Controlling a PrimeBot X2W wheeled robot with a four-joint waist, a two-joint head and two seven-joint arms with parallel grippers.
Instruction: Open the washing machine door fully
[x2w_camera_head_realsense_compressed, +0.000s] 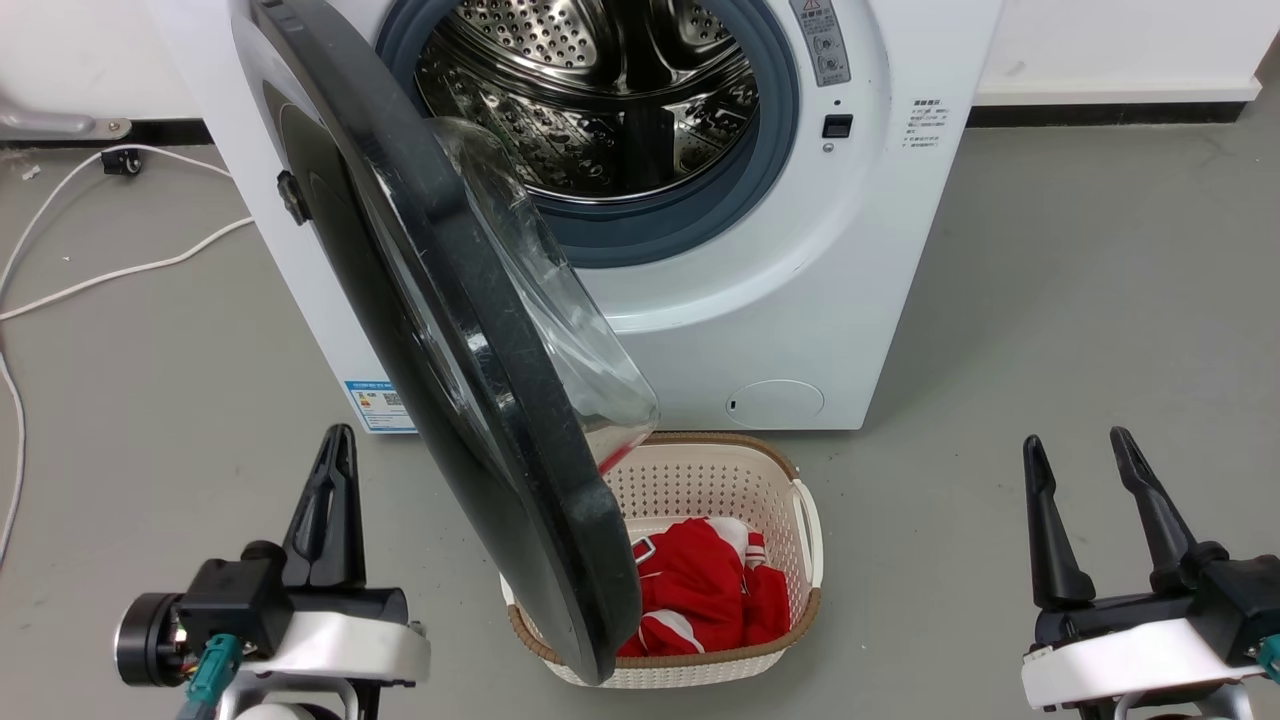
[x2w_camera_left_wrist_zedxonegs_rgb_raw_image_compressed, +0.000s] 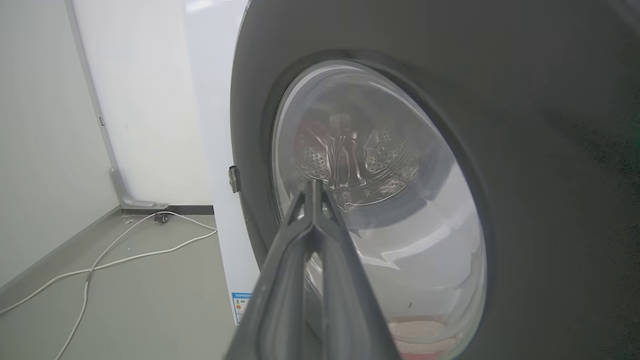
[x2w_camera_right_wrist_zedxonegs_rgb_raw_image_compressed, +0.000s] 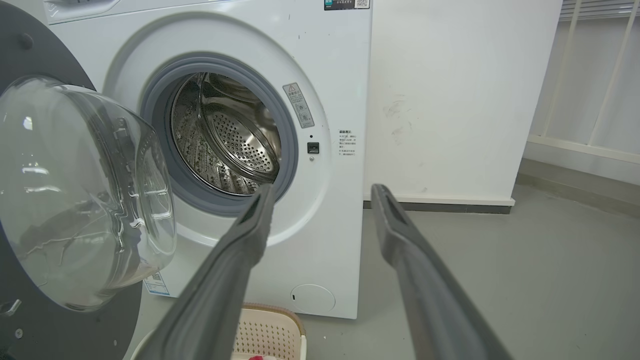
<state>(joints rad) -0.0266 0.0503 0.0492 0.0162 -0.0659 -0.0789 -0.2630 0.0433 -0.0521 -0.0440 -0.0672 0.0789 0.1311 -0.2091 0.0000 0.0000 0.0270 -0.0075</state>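
Closest to me, the left gripper (x2w_camera_head_realsense_compressed: 340, 440) sits low on the left with its two dark fingers pressed together and nothing between them. It points towards the outer face of the door, with a strip of bare grey floor (x2w_camera_head_realsense_compressed: 1000, 300) between it and the door's rim. The right gripper (x2w_camera_head_realsense_compressed: 1075, 442) sits low on the right, well apart from everything, its fingers spread wide and empty. Both wrists are cut off by the bottom edge of the head view.

Between the two grippers stands a cream laundry basket (x2w_camera_head_realsense_compressed: 806, 520) with a brown woven rim, holding a red garment (x2w_camera_head_realsense_compressed: 700, 590) with white trim. The basket's left side is hidden behind the door.

The washing machine door (x2w_camera_head_realsense_compressed: 470, 330) is swung out from the machine's left side and stands almost edge-on to the head camera. Its lower rim hangs in front of the basket and its top is cut off. Its clear glass bowl (x2w_camera_head_realsense_compressed: 540, 290) bulges to the right, toward the opening. In the left wrist view the drum shows through the bowl only as a warped blur.

Behind the door, the mouth of the white washing machine (x2w_camera_head_realsense_compressed: 800, 300) is uncovered, showing the grey rubber ring (x2w_camera_head_realsense_compressed: 785, 130) around the perforated steel drum (x2w_camera_head_realsense_compressed: 590, 90). The upper part of both is out of frame. A blue sticker (x2w_camera_head_realsense_compressed: 378, 405) low on the machine's front is partly covered by the door, and the print on the labels is too small to read. A white cable (x2w_camera_head_realsense_compressed: 120, 270) trails across the floor at far left.
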